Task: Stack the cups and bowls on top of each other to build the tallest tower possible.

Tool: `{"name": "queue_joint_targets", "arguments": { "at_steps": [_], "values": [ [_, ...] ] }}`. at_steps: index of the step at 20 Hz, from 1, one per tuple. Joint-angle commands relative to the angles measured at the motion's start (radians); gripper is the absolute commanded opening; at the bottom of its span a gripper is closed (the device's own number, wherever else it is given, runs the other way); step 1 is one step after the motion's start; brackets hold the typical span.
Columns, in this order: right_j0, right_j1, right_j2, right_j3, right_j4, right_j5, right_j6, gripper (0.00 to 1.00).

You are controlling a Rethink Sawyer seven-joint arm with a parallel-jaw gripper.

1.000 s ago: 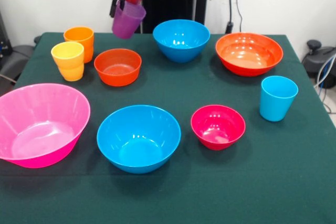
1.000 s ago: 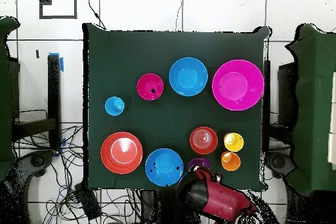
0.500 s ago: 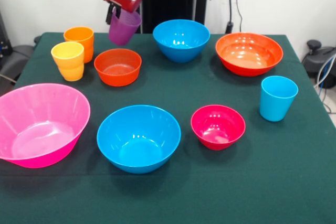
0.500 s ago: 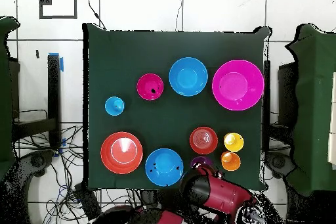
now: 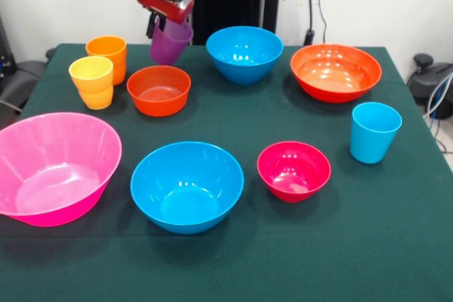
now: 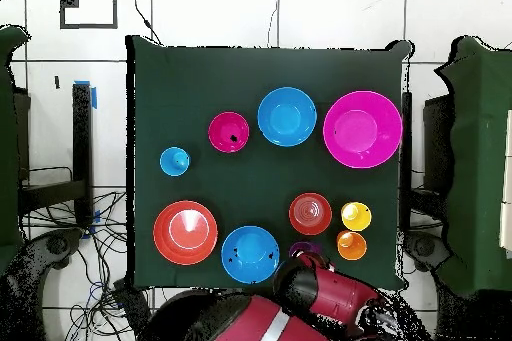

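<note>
My gripper [image 5: 164, 25] is shut on the purple cup [image 5: 170, 43] and holds it tilted in the air behind the small orange bowl [image 5: 158, 90]. In the overhead view only the purple cup's rim [image 6: 304, 249] shows beside the arm [image 6: 330, 292]. The yellow cup [image 5: 92, 82] and orange cup [image 5: 107, 56] stand at the left. The light blue cup [image 5: 374, 131] stands at the right. The small crimson bowl [image 5: 294, 170], two blue bowls [image 5: 187, 185] [image 5: 244, 54], the wide orange bowl [image 5: 335, 71] and the huge pink bowl [image 5: 51, 166] sit apart on the table. Nothing is stacked.
The green table [image 5: 226, 266] has its near edge at the picture's bottom. Cables [image 5: 435, 104] hang off the right side.
The purple cup in my gripper has shifted slightly and come down a little, staying behind the small orange bowl. More of the arm shows in the overhead view.
</note>
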Motion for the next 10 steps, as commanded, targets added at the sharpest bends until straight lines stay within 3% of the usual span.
{"name": "queue_joint_targets", "arguments": {
  "at_steps": [1,5,10],
  "values": [
    [0.009,0.117,0.096,-0.132,0.012,-0.116,0.139,0.0],
    [0.032,0.15,0.084,-0.163,0.039,-0.151,0.151,0.0],
    [0.045,0.176,0.082,-0.202,0.083,-0.093,0.15,0.0]
  ]
}}
